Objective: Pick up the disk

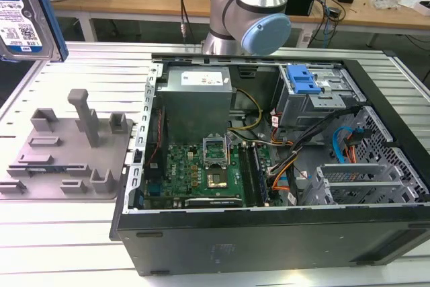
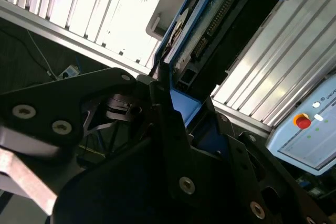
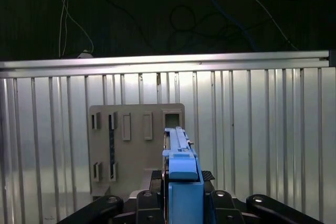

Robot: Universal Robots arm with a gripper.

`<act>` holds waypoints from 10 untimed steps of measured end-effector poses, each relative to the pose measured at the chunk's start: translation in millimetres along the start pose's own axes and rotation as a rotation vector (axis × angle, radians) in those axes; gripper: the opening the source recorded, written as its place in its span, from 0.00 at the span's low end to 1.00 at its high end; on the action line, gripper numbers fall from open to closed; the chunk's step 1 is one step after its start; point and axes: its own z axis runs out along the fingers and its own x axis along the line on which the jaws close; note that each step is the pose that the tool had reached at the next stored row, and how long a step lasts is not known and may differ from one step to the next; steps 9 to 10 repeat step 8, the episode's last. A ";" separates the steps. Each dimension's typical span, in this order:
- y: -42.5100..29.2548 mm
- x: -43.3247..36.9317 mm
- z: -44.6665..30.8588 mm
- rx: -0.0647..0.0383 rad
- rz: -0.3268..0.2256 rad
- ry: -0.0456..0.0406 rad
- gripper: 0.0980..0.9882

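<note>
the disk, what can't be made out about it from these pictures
- Exterior view: the disk is cut off by the top and left edges; whatever holds it lies outside the picture.
- First wrist view: the disk shows edge-on, label hidden; the hand covers its lower end.
- Second wrist view: the hand's dark body hides the grip contact.

The exterior view looks down at an angle from above onto the open computer case [image 1: 269, 166] and the grey fixture tray [image 1: 64, 159] at the exterior view's left, with the robot arm [image 1: 248, 11] behind the case. The first wrist view looks steeply down from well above onto the ribbed aluminium table [image 3: 262, 129] and that same tray [image 3: 134, 145], past the disk [image 3: 181, 171]. The second wrist view sits very close behind the gripper [image 2: 173, 119], looking along the disk's [image 2: 210, 24] edge toward the table slats [image 2: 121, 14].
</note>
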 end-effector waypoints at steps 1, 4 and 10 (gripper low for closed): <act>0.0 0.0 0.0 0.000 0.000 0.0000 0.30; 0.0 0.0 0.0 0.000 0.000 0.0000 0.30; 0.0 0.0 0.0 0.000 0.000 0.0000 0.30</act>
